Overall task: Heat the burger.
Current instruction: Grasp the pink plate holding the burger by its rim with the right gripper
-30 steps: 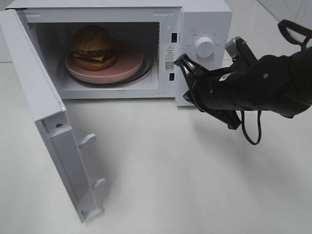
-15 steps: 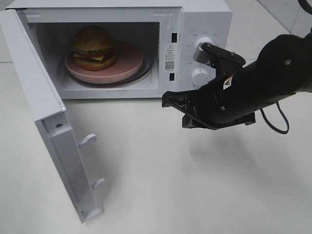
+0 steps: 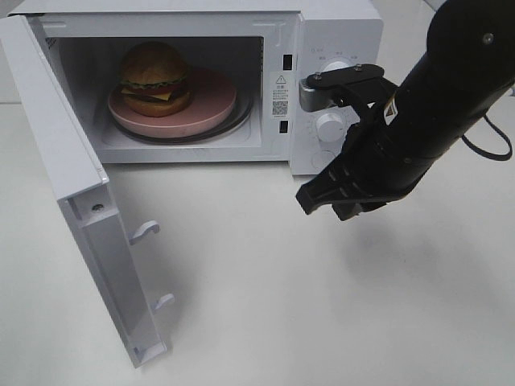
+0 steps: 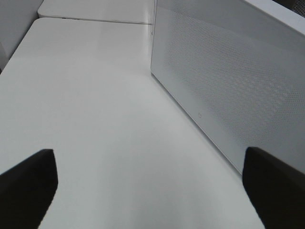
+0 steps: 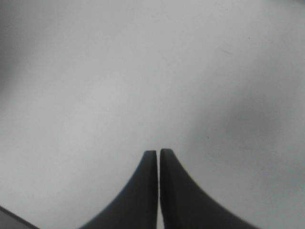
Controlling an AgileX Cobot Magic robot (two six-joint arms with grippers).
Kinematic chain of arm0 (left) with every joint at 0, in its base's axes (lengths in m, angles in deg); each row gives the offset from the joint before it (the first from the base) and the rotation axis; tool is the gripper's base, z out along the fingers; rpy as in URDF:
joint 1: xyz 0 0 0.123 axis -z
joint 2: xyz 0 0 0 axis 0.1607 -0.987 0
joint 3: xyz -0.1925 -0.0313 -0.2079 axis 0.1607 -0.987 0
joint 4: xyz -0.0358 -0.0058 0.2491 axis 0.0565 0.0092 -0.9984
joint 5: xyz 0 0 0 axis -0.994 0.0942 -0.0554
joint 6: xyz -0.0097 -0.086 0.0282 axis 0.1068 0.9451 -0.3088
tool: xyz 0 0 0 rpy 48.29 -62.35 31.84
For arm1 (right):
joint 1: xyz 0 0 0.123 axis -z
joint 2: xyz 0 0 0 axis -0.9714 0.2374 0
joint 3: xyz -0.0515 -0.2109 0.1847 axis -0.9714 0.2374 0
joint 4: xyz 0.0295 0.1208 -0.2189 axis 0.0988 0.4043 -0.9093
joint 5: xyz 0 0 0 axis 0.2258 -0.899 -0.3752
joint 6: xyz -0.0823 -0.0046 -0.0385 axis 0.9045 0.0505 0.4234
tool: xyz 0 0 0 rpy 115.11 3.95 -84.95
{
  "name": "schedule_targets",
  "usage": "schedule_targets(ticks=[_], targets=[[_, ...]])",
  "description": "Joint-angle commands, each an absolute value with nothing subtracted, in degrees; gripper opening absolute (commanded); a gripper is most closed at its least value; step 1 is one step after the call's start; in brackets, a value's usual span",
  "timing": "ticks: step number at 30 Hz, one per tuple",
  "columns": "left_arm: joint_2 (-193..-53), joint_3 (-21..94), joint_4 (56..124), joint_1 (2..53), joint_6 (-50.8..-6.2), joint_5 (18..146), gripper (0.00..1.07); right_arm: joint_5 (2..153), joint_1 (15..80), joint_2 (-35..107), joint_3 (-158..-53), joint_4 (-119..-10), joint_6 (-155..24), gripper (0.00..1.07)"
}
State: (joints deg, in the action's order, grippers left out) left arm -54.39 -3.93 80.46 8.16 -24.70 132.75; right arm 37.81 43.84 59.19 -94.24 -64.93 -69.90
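Plainly, microwave door [image 3: 88,217] stands open beside burger [image 3: 154,76].

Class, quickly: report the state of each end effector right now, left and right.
Black left end effector: open, holding nothing.
Black right end effector: closed, holding nothing.

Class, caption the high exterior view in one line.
Burger on pink plate inside the open microwave; right gripper shut nearby.

A plain white table [image 3: 265,305] fills the whole scene. The light is soft and even, and only faint grey shadows lie on it.
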Motion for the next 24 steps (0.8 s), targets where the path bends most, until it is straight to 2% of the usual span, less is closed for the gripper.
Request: schedule_targets(ticks=[1,10,14,24], targets=[[-53.99,-4.10,80.86,8.04,-24.70,132.18,0.98,33.00,44.12,58.78,-95.73,-65.50,-58.56,0.03],[-53.99,-4.10,80.86,8.04,-24.70,132.18,0.98,31.23,44.12,58.78,-97.96,-65.50,-36.27,0.05],[-53.99,-4.10,80.86,8.04,-24.70,132.18,0.98,31.91,44.12,58.78,-98.13,-65.56,-18.45,0.08],[-53.99,-4.10,80.86,8.04,-24.70,132.18,0.98,35.06,43.95,58.78,-98.13,-68.77,-2.75,0.13]])
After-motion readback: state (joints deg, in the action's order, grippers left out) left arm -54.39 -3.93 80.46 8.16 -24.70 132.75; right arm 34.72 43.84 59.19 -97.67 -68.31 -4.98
